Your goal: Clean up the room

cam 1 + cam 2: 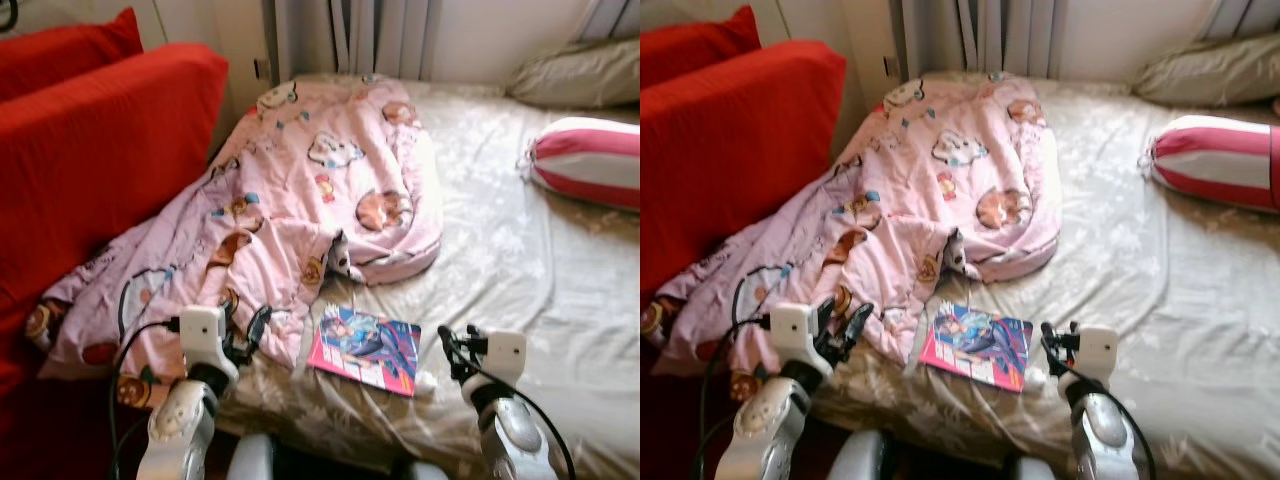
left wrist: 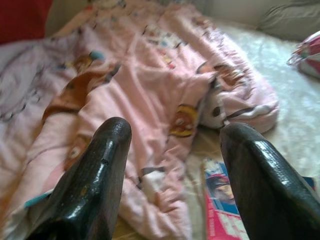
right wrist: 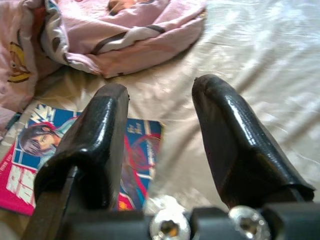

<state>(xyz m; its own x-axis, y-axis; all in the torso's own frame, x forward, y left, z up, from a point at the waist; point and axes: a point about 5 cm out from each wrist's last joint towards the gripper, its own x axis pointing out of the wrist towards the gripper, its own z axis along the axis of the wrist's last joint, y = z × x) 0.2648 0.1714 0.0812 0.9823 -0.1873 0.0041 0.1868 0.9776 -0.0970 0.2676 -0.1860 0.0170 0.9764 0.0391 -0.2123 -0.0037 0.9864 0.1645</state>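
Observation:
A pink cartoon-print blanket [image 1: 300, 200] lies crumpled over the left half of the bed [image 1: 520, 270]. A pink and blue comic book [image 1: 365, 348] lies flat on the sheet near the bed's front edge, just right of the blanket's lower corner. My left gripper [image 1: 245, 335] hovers open over the blanket's front edge, left of the book. In the left wrist view its fingers [image 2: 100, 175] frame the blanket [image 2: 150, 100] and the book's corner [image 2: 220, 210]. My right gripper [image 1: 450, 350] is open, just right of the book [image 3: 85, 160].
A red sofa [image 1: 90, 170] with a red cushion [image 1: 60, 50] stands against the bed's left side. A pink and white striped bolster [image 1: 590, 160] and a beige pillow [image 1: 580, 72] lie at the far right. Curtains [image 1: 350, 35] hang behind the bed.

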